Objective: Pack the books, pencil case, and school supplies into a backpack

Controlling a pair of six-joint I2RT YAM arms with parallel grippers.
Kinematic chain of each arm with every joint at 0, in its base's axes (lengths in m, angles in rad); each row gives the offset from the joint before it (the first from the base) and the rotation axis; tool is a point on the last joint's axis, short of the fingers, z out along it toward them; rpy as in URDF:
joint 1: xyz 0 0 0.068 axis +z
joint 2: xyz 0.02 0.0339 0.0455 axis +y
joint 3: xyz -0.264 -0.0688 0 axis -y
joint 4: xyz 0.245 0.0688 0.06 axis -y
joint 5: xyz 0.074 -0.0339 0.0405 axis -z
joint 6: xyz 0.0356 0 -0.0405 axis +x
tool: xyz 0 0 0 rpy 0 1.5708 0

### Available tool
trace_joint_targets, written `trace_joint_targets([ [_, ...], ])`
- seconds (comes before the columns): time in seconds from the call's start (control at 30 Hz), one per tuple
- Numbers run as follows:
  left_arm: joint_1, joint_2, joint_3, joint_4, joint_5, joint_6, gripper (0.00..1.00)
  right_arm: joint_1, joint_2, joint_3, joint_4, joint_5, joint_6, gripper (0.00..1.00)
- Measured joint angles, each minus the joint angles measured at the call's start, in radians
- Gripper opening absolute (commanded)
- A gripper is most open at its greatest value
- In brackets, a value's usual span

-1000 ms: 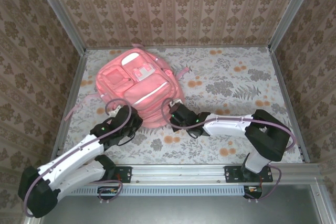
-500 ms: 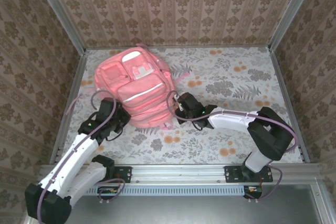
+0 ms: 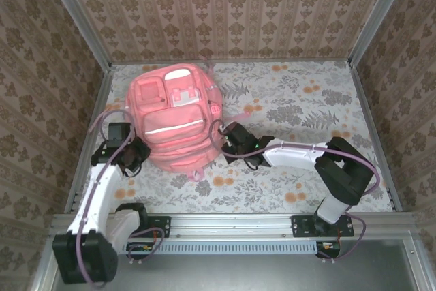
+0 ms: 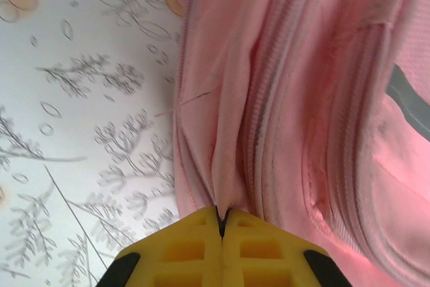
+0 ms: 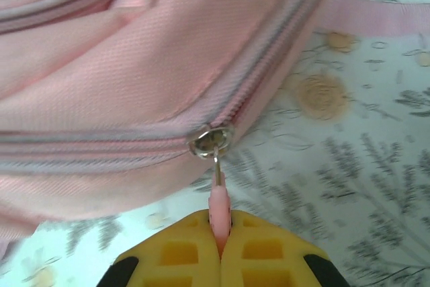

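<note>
My right gripper (image 5: pixel 220 236) was pressed together on the pink zipper pull (image 5: pixel 218 201), with the metal slider (image 5: pixel 209 143) just beyond it at a corner of the backpack (image 3: pixel 174 124). My left gripper (image 4: pixel 222 218) was closed on a fold of the bag's side. The backpack lay flat on the far left of the table (image 3: pixel 306 100). I judged this to be the zip step. Next, I'd draw the pull along its track while the left held the fabric taut.

Top camera overhead, near side, looking down; wrist cameras close, all sharing backpack (image 3: pixel 174 117).
</note>
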Motion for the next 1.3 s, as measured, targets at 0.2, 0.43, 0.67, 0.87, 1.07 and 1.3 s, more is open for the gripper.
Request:
trace_joint_targets([
  [0.2, 0.124, 0.227, 0.124, 0.058, 0.018, 0.14, 0.0, 0.175, -0.034, 0.001, -0.023, 0.036, 0.083, 0.0],
  [0.43, 0.163, 0.423, 0.27, 0.154, 0.073, 0.237, 0.47, 0.273, 0.047, 0.098, -0.043, 0.034, 0.167, 0.0],
  [0.67, 0.104, 0.188, 0.175, 0.148, 0.135, 0.171, 0.51, 0.278, 0.095, 0.137, -0.042, 0.035, 0.201, 0.0],
  [0.87, -0.153, -0.112, 0.008, 0.105, 0.134, -0.04, 0.5, 0.271, 0.108, 0.145, -0.039, 0.034, 0.208, 0.0],
  [1.07, -0.422, -0.227, -0.142, 0.125, 0.027, -0.29, 0.57, 0.266, 0.111, 0.145, -0.035, 0.027, 0.211, 0.0],
  [1.3, -0.584, -0.124, -0.177, 0.243, -0.092, -0.431, 0.67, 0.265, 0.111, 0.145, -0.034, 0.016, 0.216, 0.0],
])
